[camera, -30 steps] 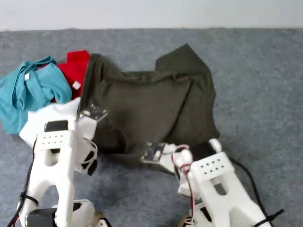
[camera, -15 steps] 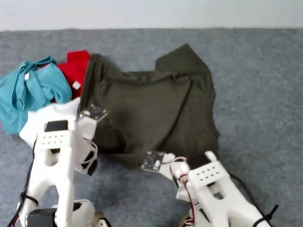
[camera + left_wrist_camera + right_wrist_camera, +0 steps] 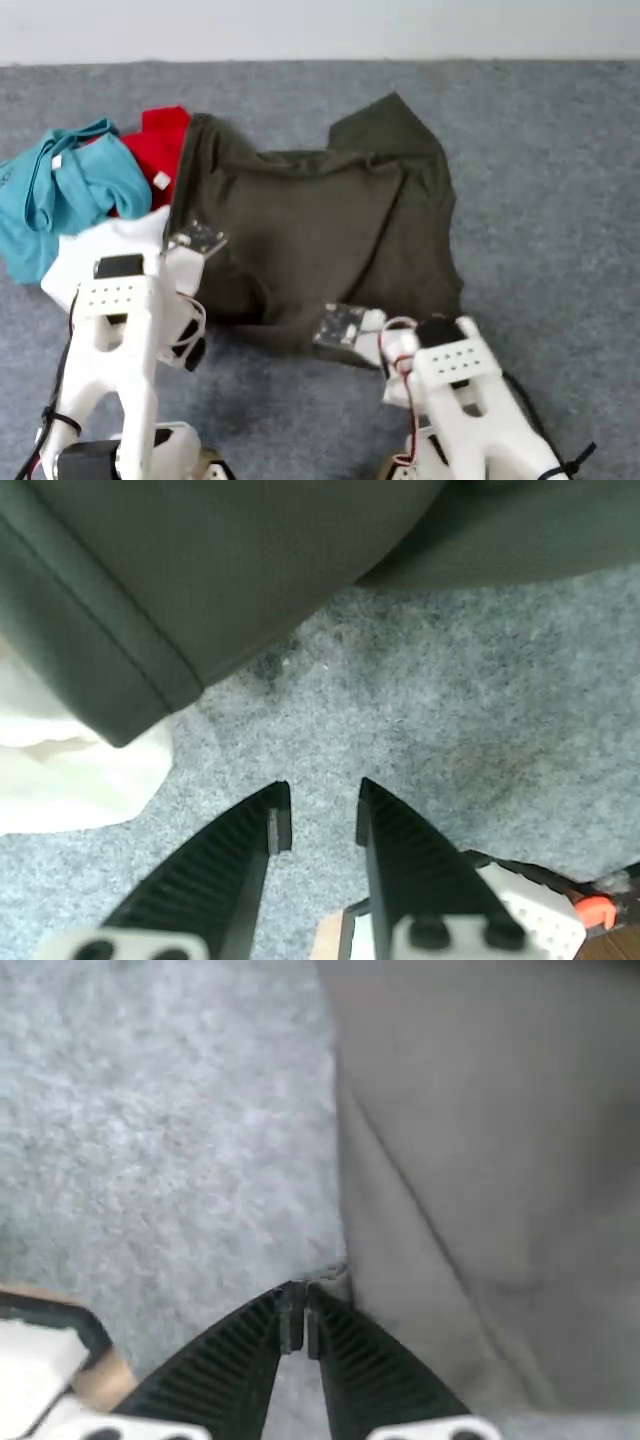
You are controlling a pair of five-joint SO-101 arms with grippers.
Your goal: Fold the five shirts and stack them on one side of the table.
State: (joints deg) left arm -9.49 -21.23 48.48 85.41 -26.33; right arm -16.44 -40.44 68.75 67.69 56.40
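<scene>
Olive shirt (image 3: 320, 220), red shirt (image 3: 160, 145), teal shirt (image 3: 70, 190)

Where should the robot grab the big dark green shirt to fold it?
Probably the near hem, close to a corner, coming in from the arms' side. The dark green shirt lies mostly flat, and that hem is a thin loose edge on the grey table, easy to pinch. Its far side is bunched, next to the red shirt.

The left gripper (image 3: 322, 798) hangs over the grey fuzzy table (image 3: 450, 710). Its two black fingers are a little apart, with nothing between them. Just past the fingertips lies the edge of a dark green shirt (image 3: 200, 570), and one corner of it rests on top of a white shirt (image 3: 70, 770).
</scene>
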